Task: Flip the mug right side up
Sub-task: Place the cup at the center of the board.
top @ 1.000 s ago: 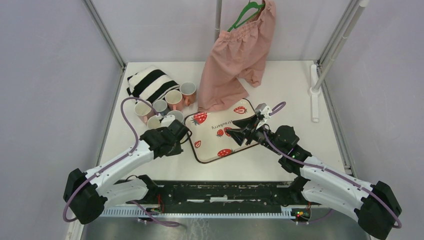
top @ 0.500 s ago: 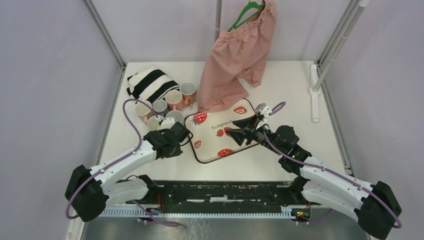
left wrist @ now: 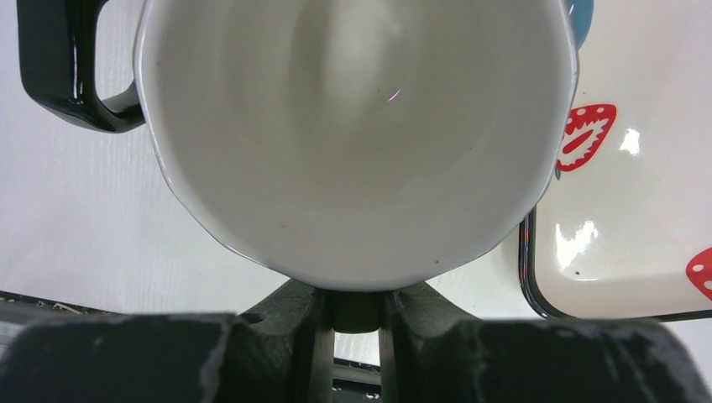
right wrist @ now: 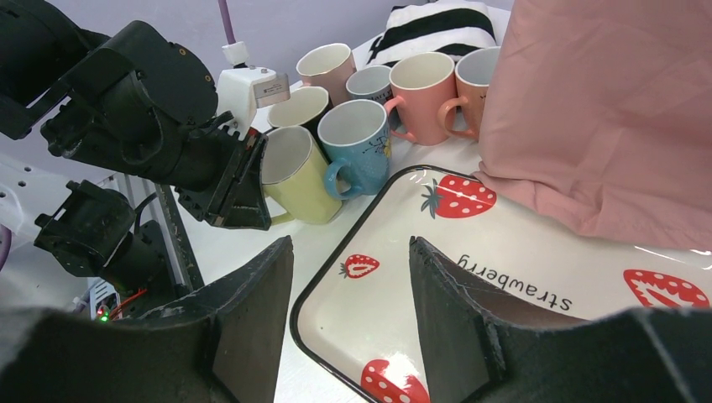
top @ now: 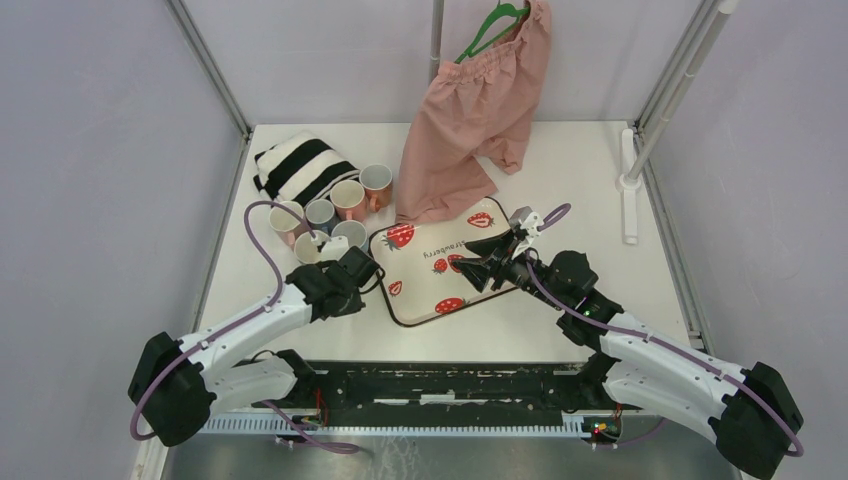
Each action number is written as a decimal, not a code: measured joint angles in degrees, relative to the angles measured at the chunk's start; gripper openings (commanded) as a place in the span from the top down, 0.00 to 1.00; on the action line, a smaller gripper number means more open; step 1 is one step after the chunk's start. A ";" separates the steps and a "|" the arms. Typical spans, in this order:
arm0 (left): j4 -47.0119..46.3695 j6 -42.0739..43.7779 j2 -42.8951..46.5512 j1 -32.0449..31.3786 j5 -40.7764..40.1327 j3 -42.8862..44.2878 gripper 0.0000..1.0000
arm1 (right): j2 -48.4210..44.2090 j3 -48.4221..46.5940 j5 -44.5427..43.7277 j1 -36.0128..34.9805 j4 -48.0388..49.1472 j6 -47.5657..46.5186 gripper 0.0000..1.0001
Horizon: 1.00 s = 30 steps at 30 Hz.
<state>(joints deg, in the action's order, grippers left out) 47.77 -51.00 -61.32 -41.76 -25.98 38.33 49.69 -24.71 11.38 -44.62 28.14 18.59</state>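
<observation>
Left fingers point(right wrist: 239, 195) narrow, clamping the yellow mug point(right wrist: 298, 180) by its handle; mouth tilts upward, beside strawberry tray's point(right wrist: 520, 235) left edge. Right fingers point(right wrist: 252, 311) wide, empty.

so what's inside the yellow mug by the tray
Nothing shows: the yellow mug has a bare white inside in the left wrist view. Only the handle is pinched by the left gripper.

Seven mugs point(right wrist: 361, 138) at the left: three pink, one grey, one black, one blue, one yellow. One strawberry tray point(top: 422, 280) mid-table. Far side: one striped cloth point(top: 300, 165), one pink garment point(top: 470, 110), one green hanger point(top: 490, 25)
</observation>
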 measured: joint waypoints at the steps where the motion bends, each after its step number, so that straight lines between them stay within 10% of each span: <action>1: -0.07 0.00 0.00 0.00 0.00 0.00 0.70 | 0.00 0.00 0.00 0.00 -0.02 0.00 0.41; 30: 3.28 -1.88 15.37 0.00 0.44 6.73 0.13 | -2.16 0.48 -2.14 0.00 -2.36 -1.60 0.40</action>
<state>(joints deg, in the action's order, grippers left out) 51.05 -52.88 -45.95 -41.76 -25.54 45.06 47.53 -24.23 9.23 -44.62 25.78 16.99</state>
